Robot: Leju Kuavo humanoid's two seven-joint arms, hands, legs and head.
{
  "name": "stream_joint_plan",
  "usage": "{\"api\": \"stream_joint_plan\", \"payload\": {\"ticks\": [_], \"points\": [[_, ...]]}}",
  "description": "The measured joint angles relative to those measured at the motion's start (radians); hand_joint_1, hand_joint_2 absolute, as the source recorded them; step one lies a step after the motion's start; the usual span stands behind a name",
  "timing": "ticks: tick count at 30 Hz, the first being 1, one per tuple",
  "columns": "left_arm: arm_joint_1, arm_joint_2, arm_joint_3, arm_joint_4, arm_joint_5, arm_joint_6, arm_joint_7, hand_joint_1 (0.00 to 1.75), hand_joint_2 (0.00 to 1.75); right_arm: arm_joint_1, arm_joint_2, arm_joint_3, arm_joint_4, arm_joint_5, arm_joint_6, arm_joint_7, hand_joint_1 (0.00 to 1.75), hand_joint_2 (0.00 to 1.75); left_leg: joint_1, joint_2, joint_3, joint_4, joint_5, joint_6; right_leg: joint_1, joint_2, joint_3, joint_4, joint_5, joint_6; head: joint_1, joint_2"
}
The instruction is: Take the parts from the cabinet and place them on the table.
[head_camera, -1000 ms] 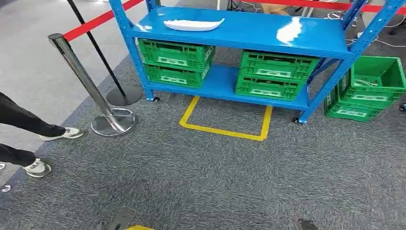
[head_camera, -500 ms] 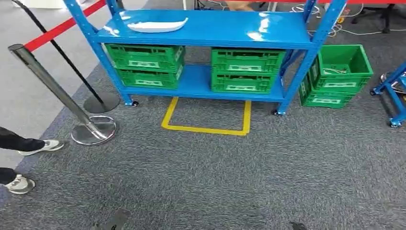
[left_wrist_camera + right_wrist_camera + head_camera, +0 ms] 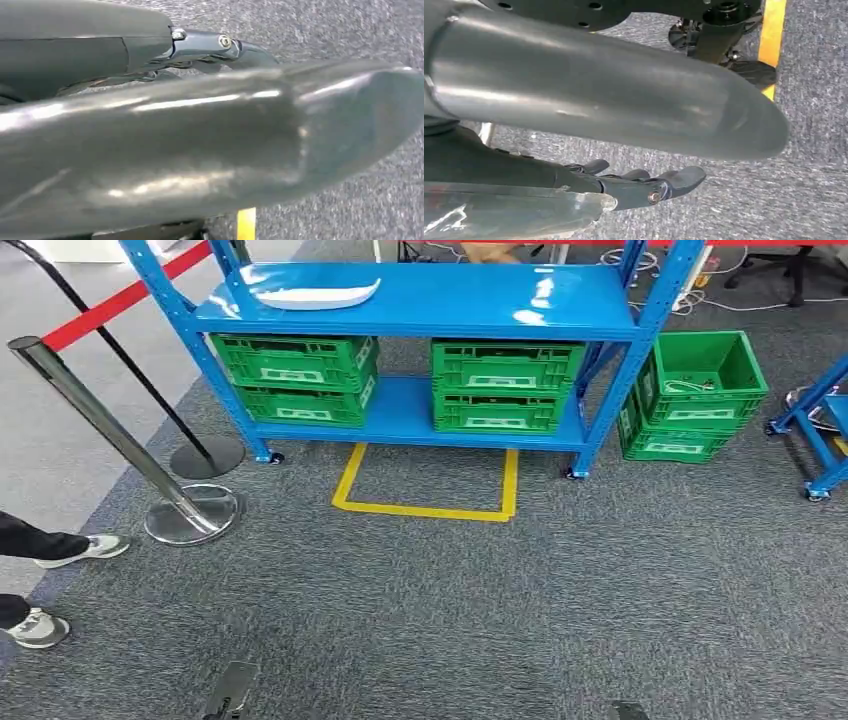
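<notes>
I see the white part (image 3: 317, 292) lying on top of the blue cabinet (image 3: 480, 300). Both hands hang low: the left hand (image 3: 210, 47) and right hand (image 3: 644, 185) hold nothing, fingers loosely apart. Fetching or returning, I cannot tell

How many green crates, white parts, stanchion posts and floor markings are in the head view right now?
Green crates on the blue rack's lower shelf: 4
Green crates stacked on the floor beside the rack: 2
White part on the top shelf: 1
Stanchion posts: 2
Yellow tape outline on the carpet: 1
Total: 10
</notes>
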Motion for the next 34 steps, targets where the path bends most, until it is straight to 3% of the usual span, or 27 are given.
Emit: {"api": "stream_joint_plan", "payload": {"ticks": [10,11,13,14,15,16,17,18,19,20,21,22,23,24,25,26,27,28,30,31,32,34], "points": [[0.0,0.0,0.013,0.0,-0.034,-0.006,-0.016,0.0,0.0,0.001,0.0,0.0,0.0,0.011,0.004,0.006,0.0,0.0,-0.006,0.0,-0.002,0.001,0.001,0.004,-0.007,0.0,0.001,-0.005,0.006,0.007,0.0,0.0],[0.0,0.002,0.013,0.0,-0.036,-0.008,-0.015,0.0,0.0,0.001,0.0,0.0,0.0,0.011,0.005,-0.001,0.0,0.0,-0.01,0.0,-0.005,0.01,-0.004,0.01,-0.014,0.0,0.002,-0.01,0.01,0.015,0.0,0.0],[0.001,0.005,0.013,0.0,-0.043,-0.011,-0.014,0.0,0.0,0.0,0.002,0.0,0.0,0.011,0.009,-0.009,0.0,0.0,-0.014,-0.002,-0.004,-0.008,-0.003,0.035,-0.015,-0.002,0.007,-0.008,0.028,0.025,-0.002,0.0],[0.0,0.007,0.013,0.0,-0.045,-0.011,-0.014,0.0,0.0,0.001,0.002,0.0,0.0,0.011,0.01,-0.013,0.0,0.0,-0.013,-0.002,0.001,-0.026,-0.006,0.045,-0.015,-0.003,0.004,0.002,0.047,0.04,-0.002,0.0],[-0.001,0.006,0.013,0.0,-0.049,-0.01,-0.013,0.0,0.0,0.002,0.002,-0.001,0.0,0.011,0.01,-0.015,0.0,0.0,-0.006,-0.008,0.019,-0.041,0.006,0.053,-0.014,-0.003,-0.005,0.002,0.04,0.042,-0.005,0.0],[-0.001,0.003,0.013,0.0,-0.052,-0.01,-0.012,0.0,0.0,0.001,0.002,-0.001,0.0,0.012,0.01,-0.017,0.0,0.0,-0.001,-0.008,0.021,-0.046,0.008,0.053,-0.014,0.01,-0.012,0.013,0.022,0.041,0.001,0.0],[-0.001,0.003,0.013,0.0,-0.053,-0.009,-0.011,0.0,0.0,-0.002,0.002,0.0,0.0,0.012,0.01,-0.018,0.0,0.0,0.003,-0.01,0.022,-0.045,0.008,0.054,-0.014,0.021,-0.028,0.051,-0.011,0.04,0.005,0.0],[-0.001,0.004,0.013,0.0,-0.054,-0.007,-0.011,0.0,0.0,-0.002,0.002,0.0,0.0,0.012,0.01,-0.018,0.0,0.0,0.005,-0.011,0.022,-0.045,0.007,0.053,-0.017,0.025,-0.06,0.118,-0.052,0.041,0.011,0.0],[0.0,0.003,0.013,0.0,-0.055,-0.006,-0.011,0.0,0.0,0.0,0.002,0.0,0.0,0.012,0.01,-0.017,0.0,0.0,0.005,-0.012,0.022,-0.045,0.007,0.051,-0.02,0.025,-0.099,0.2,-0.09,0.051,0.01,0.0],[0.001,0.003,0.013,0.0,-0.055,-0.005,-0.011,0.0,0.0,0.002,0.002,0.0,0.0,0.012,0.01,-0.015,0.0,0.0,0.008,-0.014,0.023,-0.044,0.006,0.048,-0.022,0.025,-0.126,0.253,-0.112,0.052,0.011,0.0],[0.003,0.0,0.013,0.0,-0.057,-0.005,-0.011,0.0,0.0,0.005,0.002,0.0,0.0,0.012,0.009,-0.015,0.0,0.0,0.013,-0.015,0.026,-0.043,0.004,0.04,-0.023,0.024,-0.135,0.265,-0.11,0.054,0.01,0.0],[0.005,0.0,0.013,0.0,-0.057,-0.005,-0.011,0.0,0.0,0.006,0.001,0.0,0.0,0.012,0.008,-0.015,0.0,0.0,0.021,-0.015,0.032,-0.041,0.002,0.032,-0.026,0.024,-0.121,0.233,-0.085,0.059,0.011,0.0],[0.006,-0.001,0.013,0.0,-0.058,-0.005,-0.011,0.0,0.0,0.007,0.0,0.0,0.0,0.012,0.008,-0.016,0.0,0.0,0.032,-0.015,0.04,-0.038,-0.003,0.019,-0.031,0.023,-0.083,0.158,-0.039,0.066,0.011,0.0],[0.005,-0.002,0.013,0.0,-0.058,-0.005,-0.011,0.0,0.0,0.008,-0.001,0.0,0.0,0.012,0.008,-0.016,0.0,0.0,0.044,-0.016,0.048,-0.031,-0.013,0.004,-0.04,0.019,-0.034,0.059,0.016,0.083,0.011,0.0],[0.004,0.0,0.013,0.0,-0.059,-0.005,-0.011,0.0,0.0,0.008,0.0,0.0,0.0,0.012,0.007,-0.016,0.0,0.0,0.051,-0.015,0.051,-0.019,-0.022,-0.014,-0.044,0.021,-0.005,0.008,0.017,0.107,0.012,0.0],[0.002,0.011,0.013,0.0,-0.06,-0.005,-0.01,0.0,0.0,0.007,0.01,0.0,0.007,0.012,0.01,-0.016,0.0,0.0,0.048,-0.015,0.051,-0.009,-0.027,-0.026,-0.039,0.025,-0.017,0.011,-0.018,0.107,0.027,0.0],[0.001,0.007,0.013,0.0,-0.06,-0.004,-0.01,0.0,0.0,0.004,0.006,0.0,0.006,0.012,0.01,-0.016,0.0,0.0,0.043,-0.011,0.04,-0.002,-0.032,-0.03,-0.038,0.026,-0.008,0.016,-0.034,0.058,0.023,0.0],[0.002,0.006,0.013,0.0,-0.06,-0.005,-0.01,0.0,0.0,0.005,0.006,-0.001,0.006,0.012,0.01,-0.015,0.0,0.0,0.044,-0.015,0.042,-0.002,-0.037,-0.034,-0.039,0.034,-0.011,0.024,-0.019,0.044,0.009,0.0],[0.002,0.005,0.013,0.0,-0.061,-0.005,-0.01,0.0,0.0,0.009,0.005,-0.002,0.006,0.012,0.008,-0.016,0.0,0.0,0.049,-0.017,0.042,0.002,-0.033,-0.046,-0.035,0.044,-0.005,0.035,-0.025,0.033,0.0,0.0],[-0.001,0.005,0.013,0.0,-0.061,-0.005,-0.01,0.0,0.0,0.013,0.005,-0.002,0.005,0.013,0.008,-0.015,0.0,0.0,0.053,-0.03,0.028,0.039,-0.021,-0.045,-0.034,0.042,0.009,0.021,-0.026,0.029,-0.012,0.0],[-0.002,0.004,0.013,0.0,-0.061,-0.004,-0.01,0.0,0.0,0.012,0.005,-0.002,0.005,0.013,0.009,-0.016,0.0,0.0,0.049,-0.044,-0.011,0.106,-0.023,-0.042,-0.032,0.043,0.02,0.01,-0.029,0.024,-0.011,0.0],[0.0,0.003,0.013,0.0,-0.061,-0.004,-0.01,0.0,0.0,0.007,0.005,-0.002,0.005,0.012,0.01,-0.016,0.0,0.0,0.039,-0.057,-0.109,0.254,-0.084,-0.034,-0.029,0.05,0.036,-0.001,-0.035,0.013,-0.02,0.0]]}}
